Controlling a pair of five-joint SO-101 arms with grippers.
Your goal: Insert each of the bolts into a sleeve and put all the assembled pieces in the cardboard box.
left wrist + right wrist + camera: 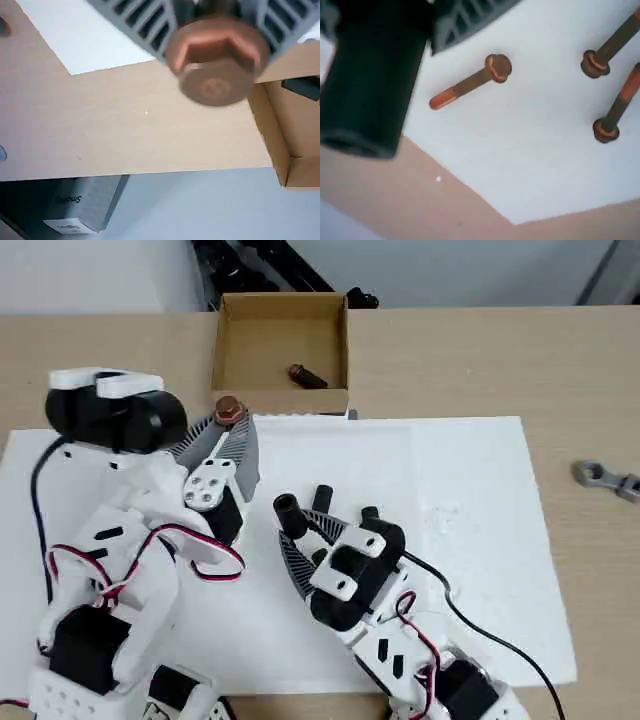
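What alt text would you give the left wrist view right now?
The left gripper grips a copper bolt, its hexagonal head toward the camera, above the bare wooden table. An open corner of the cardboard box lies just beside it, and the white sheet lies on the other side.

Bright even light; soft shadows on white sheet (480, 570), inside cardboard box (260, 350).

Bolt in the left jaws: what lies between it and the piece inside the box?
In the high view, only the front wall of the box separates the bolt from the piece.
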